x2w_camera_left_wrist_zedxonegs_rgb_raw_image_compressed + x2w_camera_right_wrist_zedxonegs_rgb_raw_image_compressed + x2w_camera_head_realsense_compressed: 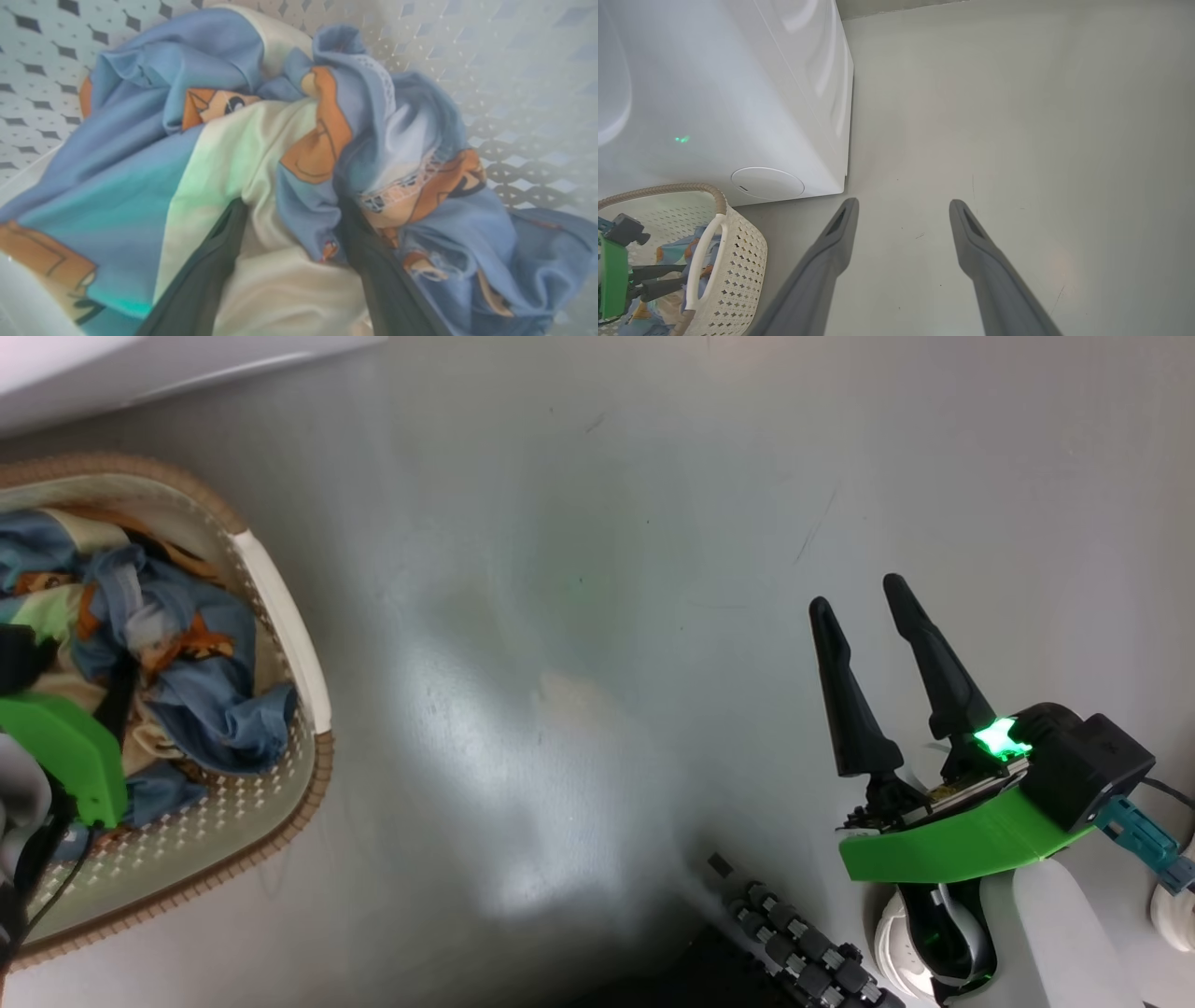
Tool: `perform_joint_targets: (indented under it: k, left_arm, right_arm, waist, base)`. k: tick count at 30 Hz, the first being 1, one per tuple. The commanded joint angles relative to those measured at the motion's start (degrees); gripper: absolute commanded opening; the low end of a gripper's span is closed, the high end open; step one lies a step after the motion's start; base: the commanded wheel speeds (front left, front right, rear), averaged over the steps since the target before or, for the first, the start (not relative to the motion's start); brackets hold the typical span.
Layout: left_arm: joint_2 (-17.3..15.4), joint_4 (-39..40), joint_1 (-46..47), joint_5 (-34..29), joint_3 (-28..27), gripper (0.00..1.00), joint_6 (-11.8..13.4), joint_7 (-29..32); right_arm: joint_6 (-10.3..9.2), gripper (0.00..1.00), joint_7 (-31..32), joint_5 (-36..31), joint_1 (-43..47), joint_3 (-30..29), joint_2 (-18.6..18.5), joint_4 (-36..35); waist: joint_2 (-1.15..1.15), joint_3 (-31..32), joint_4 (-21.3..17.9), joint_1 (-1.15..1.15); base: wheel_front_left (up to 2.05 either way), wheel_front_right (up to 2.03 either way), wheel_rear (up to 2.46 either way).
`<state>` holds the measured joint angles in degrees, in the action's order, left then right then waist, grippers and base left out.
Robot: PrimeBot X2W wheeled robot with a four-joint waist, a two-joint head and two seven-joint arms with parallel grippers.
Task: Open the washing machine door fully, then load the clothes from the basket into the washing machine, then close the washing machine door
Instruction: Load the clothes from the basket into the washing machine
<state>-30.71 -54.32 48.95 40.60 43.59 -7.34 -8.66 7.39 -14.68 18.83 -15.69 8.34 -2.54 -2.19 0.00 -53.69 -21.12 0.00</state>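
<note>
Blue bear-print cloth everywhere in the left wrist view: the clothes (140, 116) lay bunched in the basket (317, 775), which stood on the grey floor (579, 616) just beside the washing machine (714, 93). And there was the left gripper (292, 205), down in the heap, its two dark fingers spread wide with a cream fold between them, not yet pinched on it. Over on the other side the right gripper (858, 594) hung above bare floor, well apart from the basket, jaws wide and holding nothing. By my reckoning the loading had barely begun: the pile looked full, so the first grab was in hand, with the carrying over and the closing all left to do. Whether the washer's door stood fully open, I could not tell from here.
</note>
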Motion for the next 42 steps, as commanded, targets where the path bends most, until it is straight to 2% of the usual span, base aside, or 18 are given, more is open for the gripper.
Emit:
perform_joint_targets:
  k: [1,9,10,11,12,15,20,24,26,27,31,35,42]
  left_arm:
    - [-1.52,-0.7,0.54,-0.47,0.22,1.0,-0.14,-0.99]
    - [1.77,-5.58,3.84,-2.73,5.17,1.0,-0.14,-3.61]
    - [2.33,-6.35,4.18,-2.93,5.55,0.95,-0.14,-3.92]
    - [2.93,-7.05,4.49,-3.1,5.94,0.5,-0.14,-4.2]
    - [3.51,-7.64,4.81,-3.41,6.4,0.41,-0.14,-4.5]
    - [4.87,-9.39,5.56,-4.01,7.21,0.0,-0.14,-5.28]
    - [6.71,-11.24,5.67,-4.02,6.29,0.0,0.58,-6.19]
    - [7.4,-8.67,4.85,-3.57,3.75,0.0,1.81,-6.29]
    - [7.22,-4.86,3.21,-3.64,0.8,0.0,3.23,-6.31]
    - [6.99,-0.63,0.33,-4.27,-2.45,0.0,4.78,-6.32]
    - [7.15,7.22,-7.51,-6.24,-9.54,0.0,7.21,-6.32]
    - [8.91,13.16,-15.45,-8.9,-16.14,0.0,8.17,-6.33]
    - [14.3,21.08,-26.5,-14.39,-26.11,0.0,8.56,-6.33]
  right_arm:
    - [0.1,1.0,-0.32,0.84,1.51,0.99,-0.33,-1.37]
    - [0.1,1.0,-0.32,0.45,1.7,-0.21,-0.33,-2.42]
    - [0.1,1.0,-0.32,0.36,1.84,-0.46,-0.33,-2.56]
    - [0.1,1.0,-0.32,0.28,1.98,-0.71,-0.33,-2.69]
    - [0.1,1.0,-0.32,0.2,2.12,-0.98,-0.33,-2.79]
    - [0.1,1.0,-0.32,0.1,2.36,-1.61,-0.33,-2.86]
    - [0.1,1.0,-0.32,0.39,2.07,-2.44,-0.33,-2.74]
    - [0.1,1.0,-0.32,0.39,1.84,-3.1,-0.33,-2.4]
    - [0.1,1.0,-0.32,0.33,1.66,-3.59,-0.33,-2.05]
    - [0.1,1.0,-0.32,0.27,1.51,-4.09,-0.33,-1.61]
    - [0.1,1.0,-0.32,0.12,1.6,-4.62,-0.33,-0.2]
    - [0.1,1.0,-0.32,-0.18,2.49,-5.13,-0.33,1.31]
    - [0.1,1.0,-0.32,-1.5,5.73,-6.0,-0.33,3.37]
  waist:
    - [0.0,-0.6,-0.06,0.0]
    - [0.0,-1.85,-0.04,0.0]
    - [0.0,-1.88,0.06,0.0]
    - [0.0,-1.89,0.17,0.0]
    - [0.0,-1.88,0.3,0.0]
    - [0.0,-1.71,0.65,0.0]
    - [0.0,-0.43,1.8,0.0]
    - [0.0,1.21,3.3,0.0]
    - [0.0,2.68,4.43,0.0]
    - [0.0,4.53,5.61,0.0]
    - [0.0,9.17,7.73,0.0]
    - [0.0,14.6,9.77,0.0]
    - [0.0,24.27,13.18,0.0]
  base:
    - [0.0,0.0,0.0]
    - [0.0,0.0,0.0]
    - [0.0,0.0,0.0]
    - [0.0,0.0,0.0]
    - [0.0,0.0,0.0]
    - [0.0,0.0,0.0]
    - [0.0,0.0,0.0]
    - [0.0,0.0,0.0]
    - [0.0,0.0,0.0]
    - [0.0,0.0,0.0]
    - [0.0,0.0,0.0]
    - [0.0,0.0,0.0]
    - [0.0,0.0,0.0]
